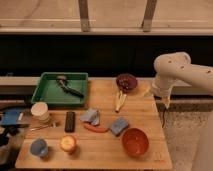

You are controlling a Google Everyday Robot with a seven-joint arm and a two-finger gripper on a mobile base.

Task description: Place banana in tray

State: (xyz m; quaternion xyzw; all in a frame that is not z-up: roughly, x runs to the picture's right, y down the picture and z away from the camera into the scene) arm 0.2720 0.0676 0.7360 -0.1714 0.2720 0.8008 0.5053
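The pale yellow banana (pixel 119 100) lies on the wooden table (pixel 100 147), just below the maroon bowl (pixel 126 81). The green tray (pixel 47 93) stands at the table's back left and holds a dark utensil (pixel 68 86). My gripper (pixel 164 102) hangs at the end of the white arm (pixel 176 71) past the table's right edge, to the right of the banana and apart from it. It holds nothing that I can see.
An orange bowl (pixel 135 141) stands at front right. An orange-red stick (pixel 95 128), blue cloths (pixel 119 125), a black remote (pixel 70 121), a white cup (pixel 39 111), a blue cup (pixel 38 147) and an orange fruit (pixel 68 144) lie over the front half.
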